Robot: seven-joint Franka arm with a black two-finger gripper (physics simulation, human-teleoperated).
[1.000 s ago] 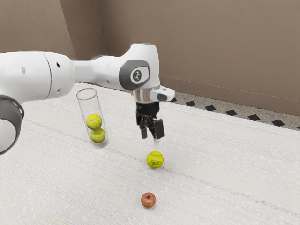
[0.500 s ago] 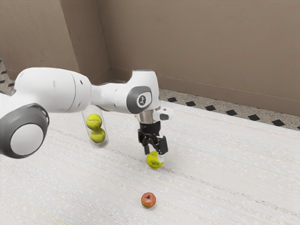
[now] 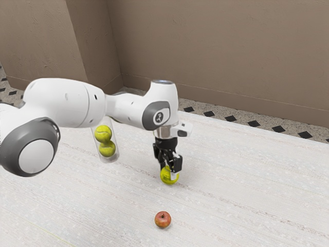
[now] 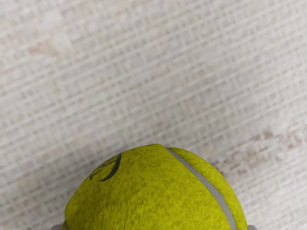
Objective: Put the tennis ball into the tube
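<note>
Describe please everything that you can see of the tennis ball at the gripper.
The tennis ball is round and bright yellow-green, with a surface that looks like fuzzy felt. It has a curved grey seam and a dark printed mark. It appears to rest on the pale table, outside the clear tube. The gripper is closed on it from above, its fingers touching two opposite sides.

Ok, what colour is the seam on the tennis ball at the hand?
Light grey; the seam shows best in the wrist view.
</note>
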